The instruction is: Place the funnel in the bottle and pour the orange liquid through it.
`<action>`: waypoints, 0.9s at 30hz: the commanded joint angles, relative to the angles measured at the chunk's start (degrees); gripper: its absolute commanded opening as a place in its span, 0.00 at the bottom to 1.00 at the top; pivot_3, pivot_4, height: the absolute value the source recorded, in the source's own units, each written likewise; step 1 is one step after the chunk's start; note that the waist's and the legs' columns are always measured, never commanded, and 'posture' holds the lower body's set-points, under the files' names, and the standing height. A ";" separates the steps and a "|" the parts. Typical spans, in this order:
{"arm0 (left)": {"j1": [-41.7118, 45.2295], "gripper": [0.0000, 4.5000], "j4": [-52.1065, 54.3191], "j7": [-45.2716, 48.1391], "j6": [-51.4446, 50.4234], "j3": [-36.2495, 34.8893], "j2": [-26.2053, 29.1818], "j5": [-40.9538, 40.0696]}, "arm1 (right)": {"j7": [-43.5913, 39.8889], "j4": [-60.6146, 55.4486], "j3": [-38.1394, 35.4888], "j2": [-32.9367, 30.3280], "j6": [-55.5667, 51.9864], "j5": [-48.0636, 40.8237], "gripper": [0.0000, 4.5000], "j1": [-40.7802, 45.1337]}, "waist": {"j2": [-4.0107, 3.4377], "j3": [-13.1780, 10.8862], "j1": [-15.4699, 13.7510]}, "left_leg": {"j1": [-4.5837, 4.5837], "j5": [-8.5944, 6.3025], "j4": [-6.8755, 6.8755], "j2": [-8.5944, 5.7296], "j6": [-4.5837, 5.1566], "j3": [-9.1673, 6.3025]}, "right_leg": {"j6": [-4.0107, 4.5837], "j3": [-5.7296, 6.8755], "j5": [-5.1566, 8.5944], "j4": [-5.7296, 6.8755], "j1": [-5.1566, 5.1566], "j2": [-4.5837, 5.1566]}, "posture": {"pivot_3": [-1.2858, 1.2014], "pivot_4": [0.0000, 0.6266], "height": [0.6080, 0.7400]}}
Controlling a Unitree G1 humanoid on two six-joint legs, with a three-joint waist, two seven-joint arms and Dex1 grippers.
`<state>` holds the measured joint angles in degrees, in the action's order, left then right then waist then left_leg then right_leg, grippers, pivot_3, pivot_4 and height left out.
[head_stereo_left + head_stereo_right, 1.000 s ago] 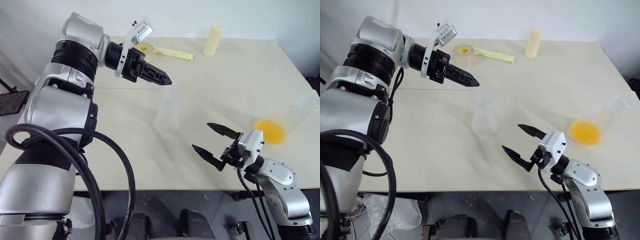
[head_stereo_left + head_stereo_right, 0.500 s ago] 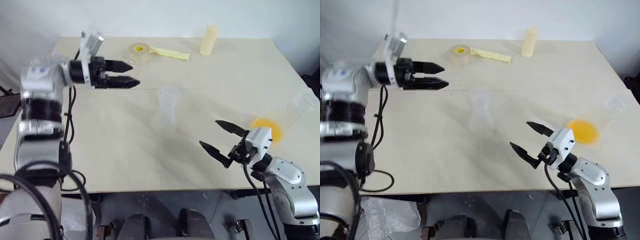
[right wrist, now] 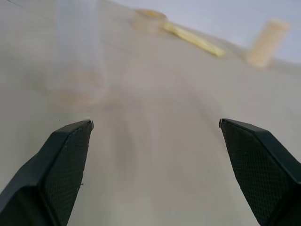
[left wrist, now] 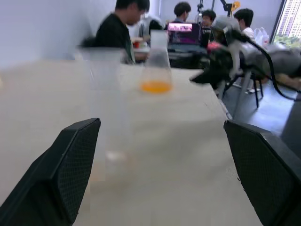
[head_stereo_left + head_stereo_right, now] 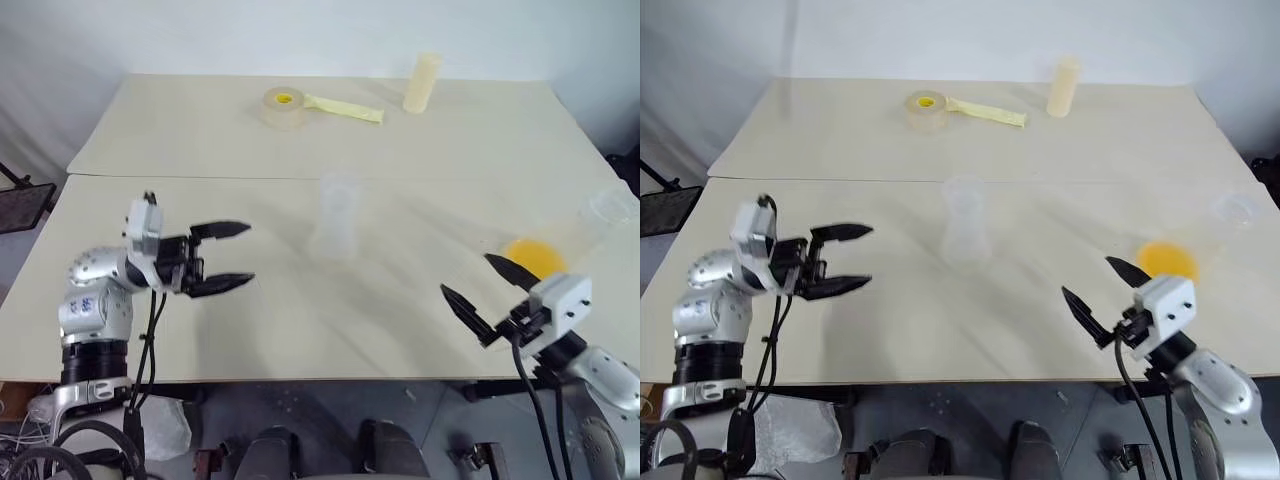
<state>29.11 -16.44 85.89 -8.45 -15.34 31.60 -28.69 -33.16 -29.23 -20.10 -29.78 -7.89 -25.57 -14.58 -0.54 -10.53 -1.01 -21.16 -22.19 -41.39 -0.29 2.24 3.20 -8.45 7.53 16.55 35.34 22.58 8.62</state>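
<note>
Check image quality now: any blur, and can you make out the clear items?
Left wrist view: bottle smeared and ghostly, orange liquid still readable, people behind soft. Right wrist view: bottle and table streaked with motion blur. Head views: grippers blurred by motion; bottle faint against the pale table, tape roll crisp.

The table (image 5: 250, 320) is showing a pale cream top with a smooth, matt finish, while the bottle (image 5: 337, 215) and the conical cup (image 5: 590, 225) holding the orange liquid (image 5: 535, 258) are looking like thin clear plastic, faintly glossy. The left gripper (image 5: 232, 257) and right gripper (image 5: 488, 288) are presenting matt black plastic fingers, finely cross-hatched on the pads (image 4: 77, 155) in the wrist views. The yellow tape roll (image 5: 283, 105) is looking papery and dull, and the cream cylinder (image 5: 422, 82) is looking opaque and matt.
</note>
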 commanded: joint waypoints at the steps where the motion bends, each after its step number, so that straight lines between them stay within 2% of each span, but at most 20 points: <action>1: 1.13 0.99 -1.24 0.18 5.33 0.15 0.96 0.26 | 2.52 -5.56 -4.95 1.22 0.67 -0.59 1.00 -3.60 | -0.01 0.01 -0.48 | 0.02 0.00 -0.01 0.01 0.00 0.09 | 0.00 -0.03 0.00 -0.09 -0.03 0.00 | 0.52 0.24 1.00; 8: 3.20 0.99 -3.56 -2.64 6.60 -1.53 -0.98 -3.34 | 6.77 -9.84 -13.73 6.18 -1.12 -4.69 1.00 -14.10 | 0.01 0.05 -0.42 | 0.06 0.00 0.03 0.02 0.01 0.17 | 0.00 -0.07 0.00 -0.26 -0.11 -0.03 | 0.52 0.24 1.00; 12: 3.36 0.99 -4.83 -2.27 7.73 -0.83 -0.80 -2.98 | 8.07 -6.86 -17.57 7.46 1.23 -3.12 1.00 -15.34 | 0.01 0.07 -0.27 | 0.20 0.00 0.15 0.05 0.01 0.42 | 0.00 -0.11 0.00 -0.32 -0.10 -0.07 | 0.52 0.24 1.00; 18: 2.31 0.99 -2.58 -3.98 6.79 -1.54 -1.24 -4.94 | 13.49 3.16 -18.26 3.50 -1.74 -0.13 1.00 -3.72 | 0.04 0.10 -0.05 | 0.29 0.00 0.16 0.09 0.01 0.56 | 0.00 -0.32 0.00 -0.34 -0.08 -0.08 | 0.52 0.24 1.00; 27: -2.50 0.99 3.42 -6.84 5.49 -1.98 -0.34 -6.40 | 13.73 16.25 -16.72 -1.15 -1.74 1.77 1.00 9.92 | -0.01 0.12 -0.20 | 0.22 0.01 0.14 0.08 0.05 0.56 | 0.00 -0.36 0.00 -0.38 -0.07 -0.05 | 0.52 0.24 1.00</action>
<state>27.05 -15.84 79.83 -2.84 -16.03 30.35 -33.56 -19.90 -13.49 -36.14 -29.56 -10.24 -24.05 -5.61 -0.55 -10.40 -1.21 -20.94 -22.18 -41.26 -0.20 2.30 3.76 -8.45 7.15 16.55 34.96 22.51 8.58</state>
